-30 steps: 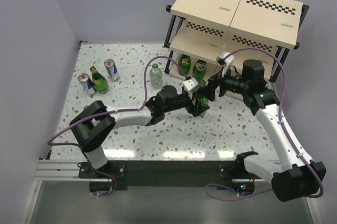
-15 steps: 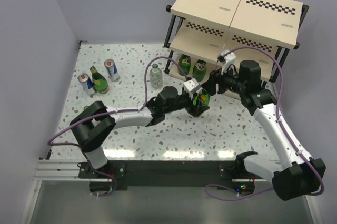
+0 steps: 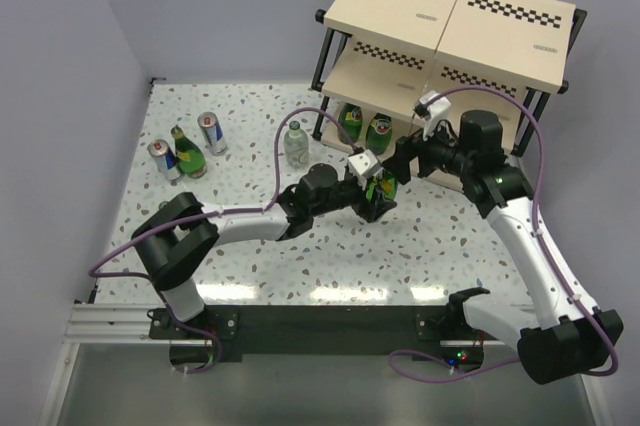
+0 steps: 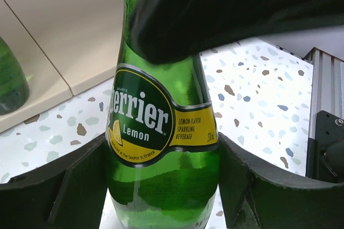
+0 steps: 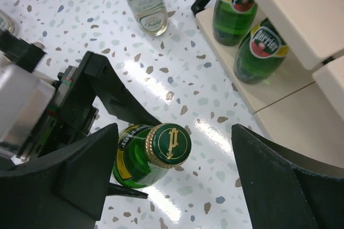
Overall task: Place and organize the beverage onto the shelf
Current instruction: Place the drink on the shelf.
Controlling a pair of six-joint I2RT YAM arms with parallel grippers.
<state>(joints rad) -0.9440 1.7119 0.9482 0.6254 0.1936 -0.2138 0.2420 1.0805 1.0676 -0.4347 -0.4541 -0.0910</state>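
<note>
A green glass bottle (image 4: 161,132) with a yellow lemon label is held above the speckled table in front of the shelf (image 3: 450,16). My left gripper (image 4: 161,186) is shut on its lower body, with a finger pressed to each side. Above the bottle's gold-rimmed cap (image 5: 168,144) my right gripper (image 5: 174,156) hangs open; its jaws stand wide on both sides of the neck and touch nothing. From above, the held bottle (image 3: 378,189) sits between the two grippers. Two more green bottles (image 3: 351,121) (image 3: 379,131) stand on the shelf's bottom board.
A clear bottle (image 3: 295,143) stands left of the shelf's black leg. At the far left, a green bottle (image 3: 187,151) stands with two slim cans (image 3: 210,132) (image 3: 163,160). The shelf's bottom board (image 5: 279,105) lies close to the right of the held bottle.
My right gripper's jaws opened a little wider and drew back slightly toward the shelf. The left gripper has kept its hold on the bottle.
</note>
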